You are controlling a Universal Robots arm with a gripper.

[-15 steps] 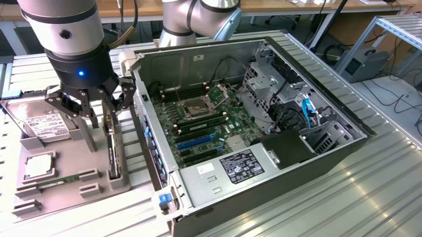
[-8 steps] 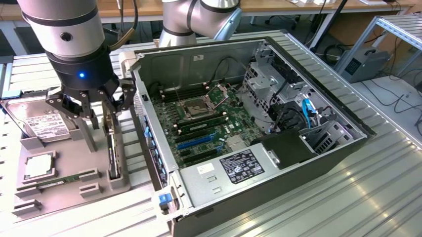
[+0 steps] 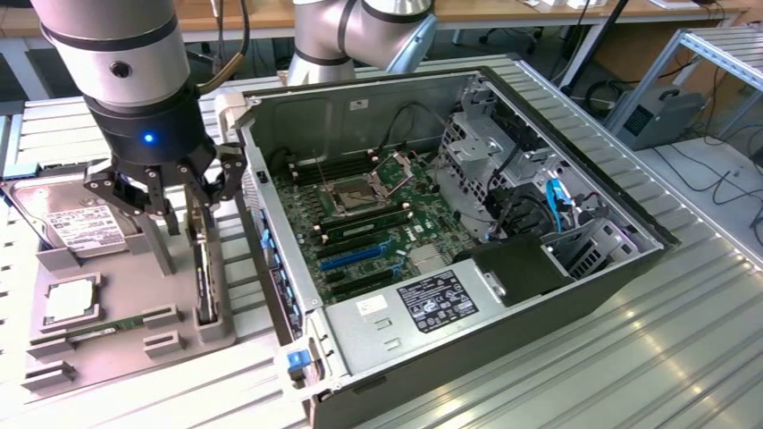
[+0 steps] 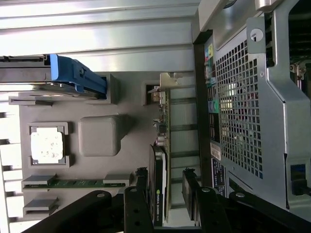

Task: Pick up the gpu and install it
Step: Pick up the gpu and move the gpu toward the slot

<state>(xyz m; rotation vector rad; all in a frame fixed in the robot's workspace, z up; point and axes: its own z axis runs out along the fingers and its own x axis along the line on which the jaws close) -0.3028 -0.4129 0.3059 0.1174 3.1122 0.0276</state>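
Observation:
The gpu (image 3: 205,277) stands on edge in a slot of the grey holder tray (image 3: 113,357), beside the open computer case (image 3: 477,295). In the wrist view the gpu (image 4: 160,145) shows as a thin black card with its silver bracket (image 4: 167,82) at the far end. My gripper (image 3: 177,210) hangs over the card's middle to far part. It is open (image 4: 165,172), with one finger (image 4: 142,182) close on one side of the card and the other (image 4: 190,184) a little off the other side. Nothing is held.
On the tray lie a silver hard drive (image 3: 84,228) in a blue caddy (image 4: 77,77), a processor (image 3: 70,299) and a green memory stick (image 3: 102,331). The motherboard (image 3: 370,223) with blue card slots (image 3: 352,257) lies inside the case. The case's perforated back wall (image 4: 243,107) stands close to the card.

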